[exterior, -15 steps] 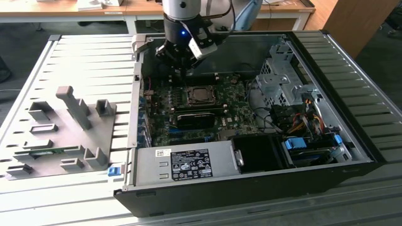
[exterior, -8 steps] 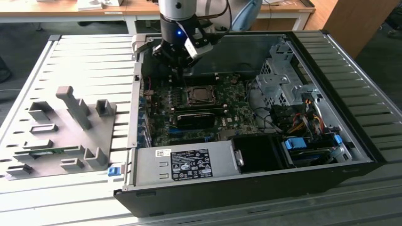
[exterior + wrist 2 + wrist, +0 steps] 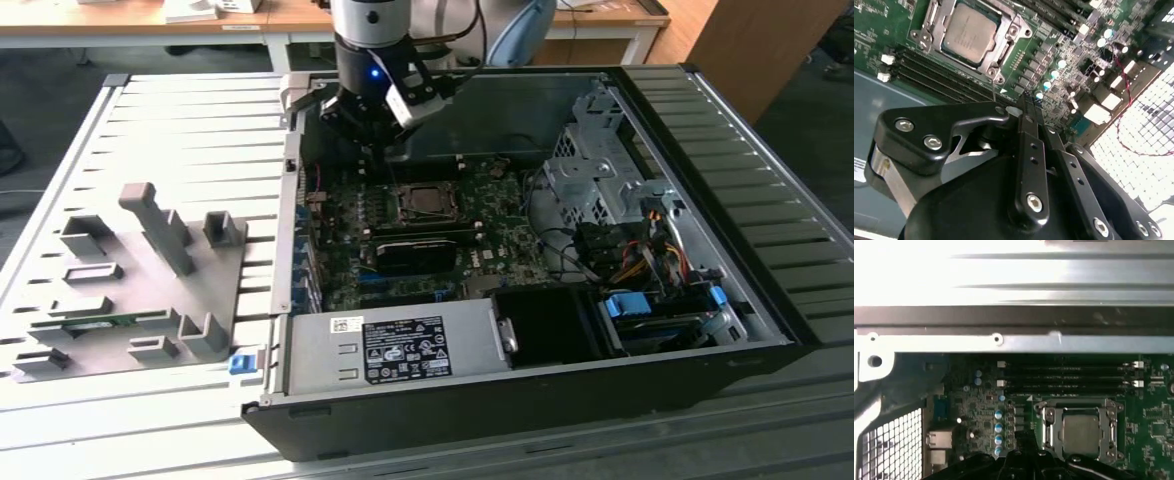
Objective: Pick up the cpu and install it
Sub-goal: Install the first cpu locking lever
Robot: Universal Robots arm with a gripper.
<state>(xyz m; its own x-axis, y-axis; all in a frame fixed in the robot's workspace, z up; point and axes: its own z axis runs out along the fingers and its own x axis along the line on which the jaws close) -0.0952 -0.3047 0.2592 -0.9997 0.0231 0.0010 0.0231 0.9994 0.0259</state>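
Exterior view first: I'm hanging over the far end of the open computer case (image 3: 747, 300), with my gripper (image 3: 378, 150) just above the motherboard (image 3: 400, 255), a bit beyond the socket (image 3: 427, 203). The cpu (image 3: 430, 203) is sitting in that socket already, silver top facing up, metal frame around it. I'm not touching it, and I'm not carrying anything.

Second wrist view is showing my fingers (image 3: 1026, 125) pressed together, pretty much no gap between them, tips hovering over the board near the black memory slots (image 3: 939, 75). The cpu (image 3: 970, 31) is lying flat inside its frame, just past those slots from my fingertips.

First wrist view is giving the same story: the cpu (image 3: 1081, 432) seated in the socket (image 3: 1046, 427), memory slots (image 3: 1069, 377) running alongside it.

Off to the exterior view's left, a grey parts holder (image 3: 134, 290) is resting on the slatted table (image 3: 160, 120), well apart from me.
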